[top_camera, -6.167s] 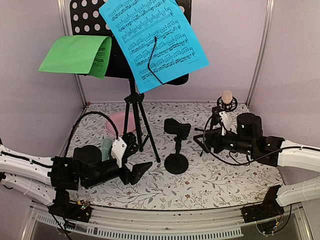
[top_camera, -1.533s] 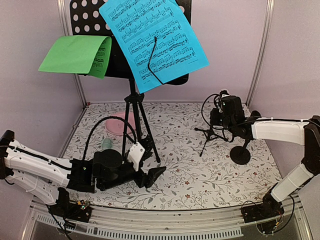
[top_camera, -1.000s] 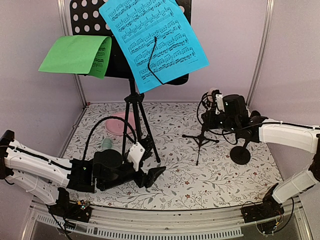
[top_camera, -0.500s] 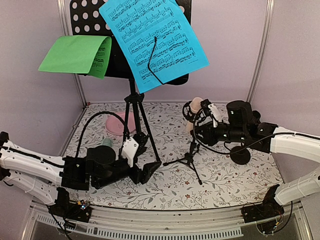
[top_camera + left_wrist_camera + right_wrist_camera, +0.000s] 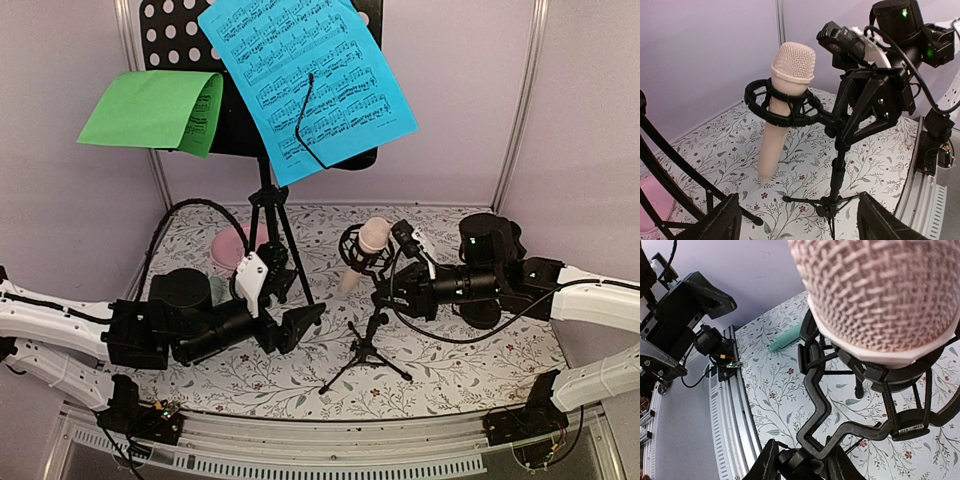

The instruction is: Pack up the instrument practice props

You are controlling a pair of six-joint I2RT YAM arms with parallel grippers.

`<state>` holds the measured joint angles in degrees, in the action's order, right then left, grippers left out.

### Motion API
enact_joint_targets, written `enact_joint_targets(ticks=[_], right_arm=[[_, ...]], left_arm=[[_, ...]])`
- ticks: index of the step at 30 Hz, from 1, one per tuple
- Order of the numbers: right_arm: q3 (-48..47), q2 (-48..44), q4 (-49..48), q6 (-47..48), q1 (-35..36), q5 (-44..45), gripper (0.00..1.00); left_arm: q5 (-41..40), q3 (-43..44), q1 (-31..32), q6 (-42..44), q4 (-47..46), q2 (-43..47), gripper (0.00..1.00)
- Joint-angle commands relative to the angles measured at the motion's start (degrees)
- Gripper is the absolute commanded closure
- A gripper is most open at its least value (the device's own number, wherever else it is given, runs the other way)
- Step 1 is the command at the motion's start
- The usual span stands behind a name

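A peach toy microphone (image 5: pixel 368 245) (image 5: pixel 785 100) (image 5: pixel 880 290) sits in a black shock mount on a small black microphone tripod (image 5: pixel 366 352) (image 5: pixel 836 200). My right gripper (image 5: pixel 392 290) (image 5: pixel 802 462) is shut on the tripod's stem just under the mount. The tripod's feet are at or just above the floral cloth. My left gripper (image 5: pixel 300 325) (image 5: pixel 797 225) is open, facing the tripod from the left, apart from it. A mint-green microphone (image 5: pixel 214 290) (image 5: pixel 785 340) lies behind my left arm. The black perforated music desk (image 5: pixel 170 35) holds a blue sheet (image 5: pixel 300 80) and a green sheet (image 5: pixel 150 105).
The music desk's tripod legs (image 5: pixel 272 235) (image 5: pixel 680 170) stand just left of the held microphone. A pink round plate (image 5: pixel 232 245) (image 5: pixel 652 205) lies behind them. Purple walls close the back and sides, and a metal rail (image 5: pixel 330 440) runs along the near edge.
My right arm has carried the peach microphone on its tripod from the back right toward the middle front. My left gripper has lifted slightly and turned toward it.
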<state>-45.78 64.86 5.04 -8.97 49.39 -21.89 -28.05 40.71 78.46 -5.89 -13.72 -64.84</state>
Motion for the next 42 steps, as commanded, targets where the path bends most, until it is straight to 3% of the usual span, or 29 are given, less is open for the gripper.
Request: enact_joint_targets(ticks=[1,10,16,22,38,42], right_arm=[[-0.57,-1.09,-4.55,2.68,2.50,-8.64,0.72],[-0.15,-1.39,-4.75,4.80,3.20,-10.65,0.72],[-0.42,0.20,-4.55,5.21,3.45,-9.66,0.72],[-0.20,0.73,-4.68,5.78,3.53,-8.20,0.71],[4.25,-0.43,-7.13,3.13,3.74,-4.33,0.28],[4.90,1.17,-7.89,2.72,3.96,-5.26,0.25]], left_arm=[[4.93,3.82,-0.01,4.92,1.04,1.87,0.18],[6.76,9.17,0.03,14.35,1.71,0.50,0.13],[3.16,18.91,0.04,18.18,12.54,-6.56,0.08],[4.23,23.53,-0.63,19.29,14.19,-10.99,0.01],[4.02,23.74,-6.03,16.34,10.26,-15.80,0.05],[3.99,22.40,-6.64,13.87,9.60,-15.67,0.10]])
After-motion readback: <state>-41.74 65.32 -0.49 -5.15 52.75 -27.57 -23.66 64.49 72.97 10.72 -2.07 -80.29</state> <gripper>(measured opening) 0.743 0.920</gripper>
